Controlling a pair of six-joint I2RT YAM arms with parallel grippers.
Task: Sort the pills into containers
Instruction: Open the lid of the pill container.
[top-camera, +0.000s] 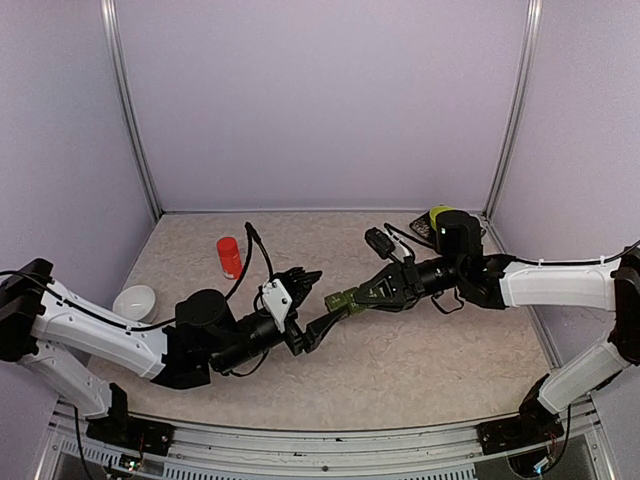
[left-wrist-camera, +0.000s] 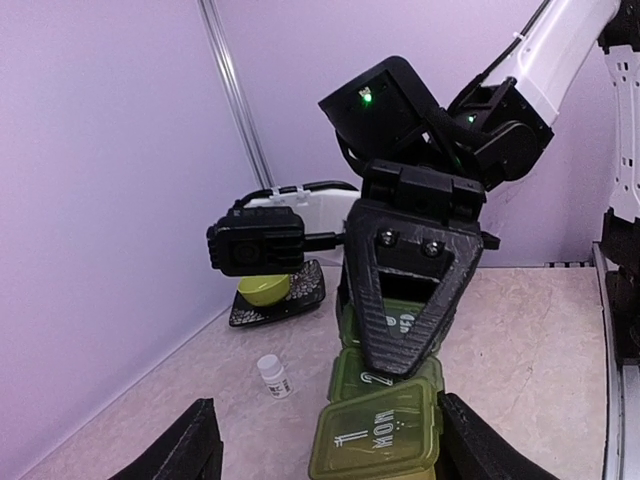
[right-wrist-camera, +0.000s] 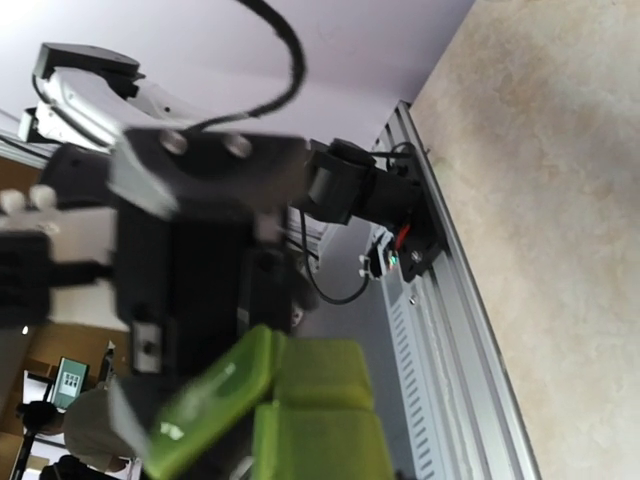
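Observation:
The containers (left-wrist-camera: 378, 432), a green strip of three lidded compartments, hang above the table in mid-scene (top-camera: 340, 298). My right gripper (top-camera: 366, 293) is shut on the far part of the strip, its black fingers (left-wrist-camera: 410, 300) meeting in a V over the lids. The nearest lid, marked "1 MON", is tilted up and ajar (right-wrist-camera: 205, 400). My left gripper (left-wrist-camera: 330, 445) is open, one finger on each side of that near compartment, the right finger close against it. No pills show in any view.
A small white pill bottle (left-wrist-camera: 273, 376) stands on the table. A yellow-green bowl (left-wrist-camera: 265, 290) sits on a dark plate (top-camera: 424, 226) at the back right. A red bottle (top-camera: 230, 257) and a white bowl (top-camera: 135, 300) stand at the left.

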